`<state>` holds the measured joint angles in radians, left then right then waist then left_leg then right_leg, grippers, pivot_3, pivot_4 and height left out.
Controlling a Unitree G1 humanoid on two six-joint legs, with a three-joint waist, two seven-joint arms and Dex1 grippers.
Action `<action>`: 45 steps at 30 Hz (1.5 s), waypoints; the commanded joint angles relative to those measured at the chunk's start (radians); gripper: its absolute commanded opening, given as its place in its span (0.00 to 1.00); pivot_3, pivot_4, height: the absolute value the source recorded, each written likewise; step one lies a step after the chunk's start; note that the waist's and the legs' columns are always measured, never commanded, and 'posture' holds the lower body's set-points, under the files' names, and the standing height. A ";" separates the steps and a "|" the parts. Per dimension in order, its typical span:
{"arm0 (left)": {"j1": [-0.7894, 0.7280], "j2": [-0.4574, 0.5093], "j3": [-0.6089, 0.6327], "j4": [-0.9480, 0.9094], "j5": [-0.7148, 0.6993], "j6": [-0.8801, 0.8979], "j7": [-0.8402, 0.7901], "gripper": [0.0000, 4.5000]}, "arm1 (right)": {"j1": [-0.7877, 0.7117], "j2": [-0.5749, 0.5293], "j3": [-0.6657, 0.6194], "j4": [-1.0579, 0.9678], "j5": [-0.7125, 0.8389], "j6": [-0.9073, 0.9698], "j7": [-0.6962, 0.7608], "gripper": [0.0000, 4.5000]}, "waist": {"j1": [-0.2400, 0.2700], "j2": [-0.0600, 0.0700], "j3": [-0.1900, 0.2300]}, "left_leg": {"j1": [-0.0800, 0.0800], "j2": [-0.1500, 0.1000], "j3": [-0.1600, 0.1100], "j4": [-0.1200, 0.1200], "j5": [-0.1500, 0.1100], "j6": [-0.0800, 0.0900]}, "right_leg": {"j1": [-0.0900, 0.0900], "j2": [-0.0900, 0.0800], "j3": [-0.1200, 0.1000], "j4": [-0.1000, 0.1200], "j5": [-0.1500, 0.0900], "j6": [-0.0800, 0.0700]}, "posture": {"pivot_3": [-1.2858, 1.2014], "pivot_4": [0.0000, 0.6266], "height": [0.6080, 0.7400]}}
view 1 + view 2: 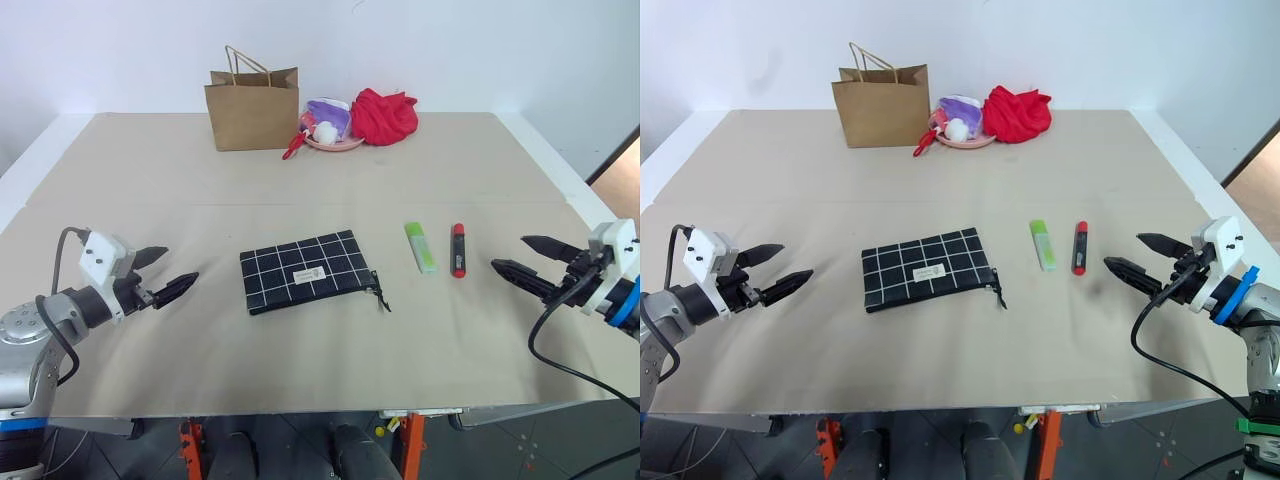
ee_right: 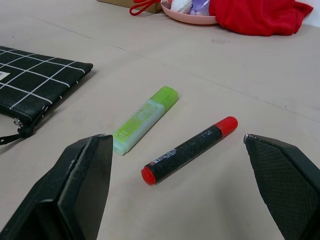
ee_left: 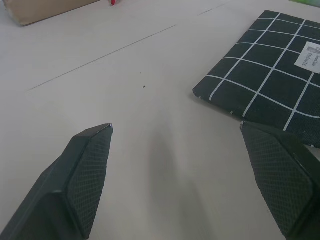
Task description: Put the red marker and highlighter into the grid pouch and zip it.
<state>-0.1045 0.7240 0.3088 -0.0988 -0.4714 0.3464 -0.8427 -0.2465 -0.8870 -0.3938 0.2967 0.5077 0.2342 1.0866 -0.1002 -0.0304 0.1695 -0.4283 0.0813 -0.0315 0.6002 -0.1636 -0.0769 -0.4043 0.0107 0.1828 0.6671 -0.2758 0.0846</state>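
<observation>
The black grid pouch [image 1: 306, 270] lies flat at the table's centre, white label up, zipper pull at its right end. To its right lie the light green highlighter [image 1: 421, 247] and, beside that, the red marker [image 1: 458, 250], black-bodied with red ends, both loose on the table. My left gripper [image 1: 170, 272] hovers open left of the pouch, nothing between its fingers. Open as well, my right gripper [image 1: 522, 256] hangs to the right of the marker, pointing toward it. In the right wrist view the marker [image 2: 190, 149] and highlighter [image 2: 144, 119] lie side by side ahead of the fingers.
A brown paper bag [image 1: 252, 108] stands at the back of the table. Beside it sit a pink dish [image 1: 335, 142] with small items, a red-handled tool [image 1: 293, 147] and a red cloth [image 1: 383, 115]. Beige paper covers the table [image 1: 300, 360].
</observation>
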 commanded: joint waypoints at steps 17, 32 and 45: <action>-0.097 0.041 -0.045 0.052 0.029 -0.111 -0.167 0.94 | -0.047 -0.023 -0.013 -0.023 -0.009 -0.012 0.009 1.00 | 0.000 0.001 0.001 | 0.000 0.000 0.000 0.000 0.000 0.000 | 0.000 0.000 0.000 0.000 0.000 0.001 | 0.52 0.24 1.00; 0.005 -0.051 -0.281 -0.191 0.059 -0.132 -0.180 1.00 | -0.224 0.369 0.386 -0.299 -0.133 0.088 -0.259 0.73 | 0.002 0.004 0.002 | -0.001 0.000 -0.001 0.000 0.000 0.000 | -0.001 0.001 0.000 0.003 0.001 0.001 | 0.52 0.24 1.00; 0.013 -0.076 -0.301 -0.213 0.061 -0.124 -0.153 1.00 | -0.169 0.468 0.480 -0.189 -0.264 -0.036 -0.296 0.02 | 0.001 0.004 0.002 | -0.001 0.001 -0.001 0.000 0.000 0.000 | -0.002 0.001 -0.001 0.003 0.001 0.001 | 0.52 0.24 1.00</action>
<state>-0.0916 0.6484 -0.0018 -0.2857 -0.4071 0.2354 -1.0016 -0.4120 -0.4250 0.0844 0.1181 0.2479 0.2292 0.7848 -0.0995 -0.0259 0.1711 -0.4294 0.0820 -0.0323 0.6006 -0.1633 -0.0765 -0.4062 0.0115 0.1820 0.6706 -0.2752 0.0851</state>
